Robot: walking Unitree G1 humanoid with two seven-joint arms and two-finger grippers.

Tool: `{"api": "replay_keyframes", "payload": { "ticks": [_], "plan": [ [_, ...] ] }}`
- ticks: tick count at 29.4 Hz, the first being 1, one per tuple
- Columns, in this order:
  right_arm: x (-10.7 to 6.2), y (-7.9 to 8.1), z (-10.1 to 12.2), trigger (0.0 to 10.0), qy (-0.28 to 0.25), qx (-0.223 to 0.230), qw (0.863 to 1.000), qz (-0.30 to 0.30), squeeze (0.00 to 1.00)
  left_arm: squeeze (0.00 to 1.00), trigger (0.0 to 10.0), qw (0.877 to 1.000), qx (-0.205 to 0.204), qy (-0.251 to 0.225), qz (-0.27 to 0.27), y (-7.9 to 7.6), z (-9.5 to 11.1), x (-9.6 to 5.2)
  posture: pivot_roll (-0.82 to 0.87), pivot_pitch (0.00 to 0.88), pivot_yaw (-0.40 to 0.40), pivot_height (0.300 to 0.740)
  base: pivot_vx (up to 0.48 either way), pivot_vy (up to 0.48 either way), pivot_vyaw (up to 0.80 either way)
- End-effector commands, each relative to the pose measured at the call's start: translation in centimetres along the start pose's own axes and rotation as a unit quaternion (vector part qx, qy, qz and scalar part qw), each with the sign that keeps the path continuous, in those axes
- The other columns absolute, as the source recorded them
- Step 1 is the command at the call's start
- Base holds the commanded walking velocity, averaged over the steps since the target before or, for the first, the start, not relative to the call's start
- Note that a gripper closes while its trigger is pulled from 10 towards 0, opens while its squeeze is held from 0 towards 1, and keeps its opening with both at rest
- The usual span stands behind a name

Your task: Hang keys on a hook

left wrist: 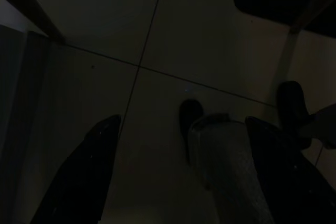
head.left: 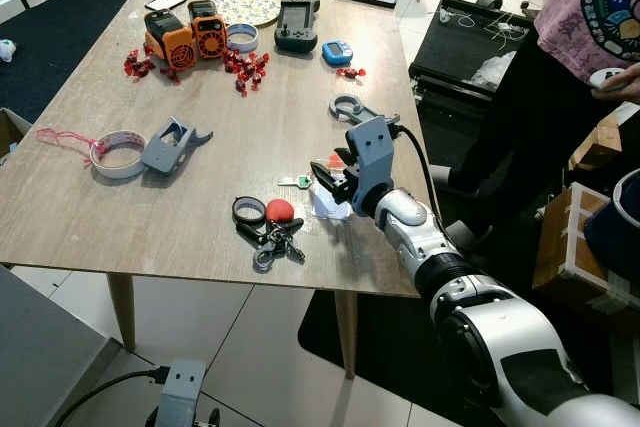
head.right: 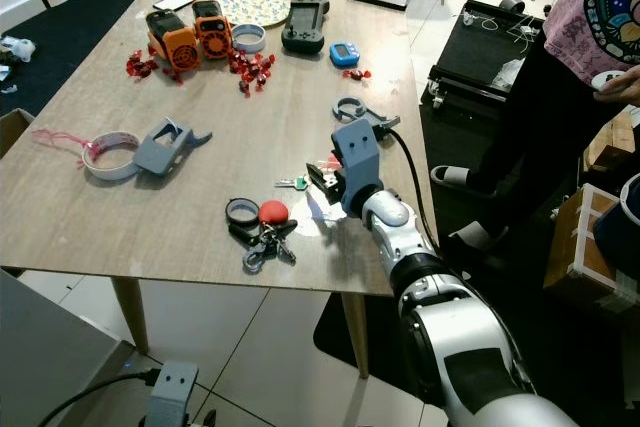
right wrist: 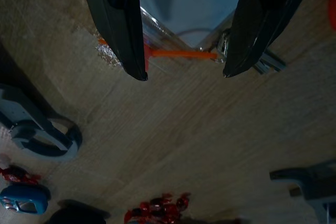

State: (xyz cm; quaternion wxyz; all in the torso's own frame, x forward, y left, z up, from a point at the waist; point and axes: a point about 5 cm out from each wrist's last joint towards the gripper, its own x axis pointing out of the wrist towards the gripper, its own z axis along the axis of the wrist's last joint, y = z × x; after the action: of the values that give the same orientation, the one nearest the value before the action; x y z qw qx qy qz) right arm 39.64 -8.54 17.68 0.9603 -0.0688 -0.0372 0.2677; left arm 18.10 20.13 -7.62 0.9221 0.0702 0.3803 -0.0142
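A key bunch (head.left: pixel 270 230) with a red fob and a black ring lies near the table's front edge. A single green-headed key (head.left: pixel 292 183) lies just behind it. My right gripper (head.left: pixel 330 177) hovers low over the table, to the right of the keys, with its fingers open. Between the fingers (right wrist: pixel 118 24) the right wrist view shows a small clear plastic piece (right wrist: pixel 184 9) with an orange bar (right wrist: pixel 181 54) on the wood. This piece shows as a pale patch (head.left: pixel 328 205) under the gripper. My left gripper (left wrist: pixel 181 182) hangs idle above the pale tiled floor, fingers apart.
A person (head.left: pixel 590 7) stands at the table's right side, beside a black cart (head.left: pixel 470 37). On the wooden table (head.left: pixel 120 207) lie a tape roll (head.left: pixel 118 155), a grey tool (head.left: pixel 172 144), orange devices (head.left: pixel 185 32), a controller (head.left: pixel 297 25) and scattered red sweets (head.left: pixel 245 65).
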Motion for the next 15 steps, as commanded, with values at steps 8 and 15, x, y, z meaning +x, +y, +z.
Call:
{"api": "replay_keyframes", "payload": {
  "ticks": [8,15],
  "plan": [
    [-0.13,0.18,-1.16,10.0,0.041,-0.004,0.999,-0.006,0.00,0.00,10.0,1.000,-0.012,0.017,-0.001,-0.40,-0.85,-0.22,0.07,0.246,-0.083,0.740,0.000,0.000,0.00],
    [0.19,0.28,-0.82,10.0,0.043,-0.004,0.999,-0.018,0.00,0.00,10.0,1.000,-0.013,0.017,0.001,-0.31,-0.78,-0.19,0.07,0.250,-0.085,0.740,0.000,0.000,0.00]
  ]
}}
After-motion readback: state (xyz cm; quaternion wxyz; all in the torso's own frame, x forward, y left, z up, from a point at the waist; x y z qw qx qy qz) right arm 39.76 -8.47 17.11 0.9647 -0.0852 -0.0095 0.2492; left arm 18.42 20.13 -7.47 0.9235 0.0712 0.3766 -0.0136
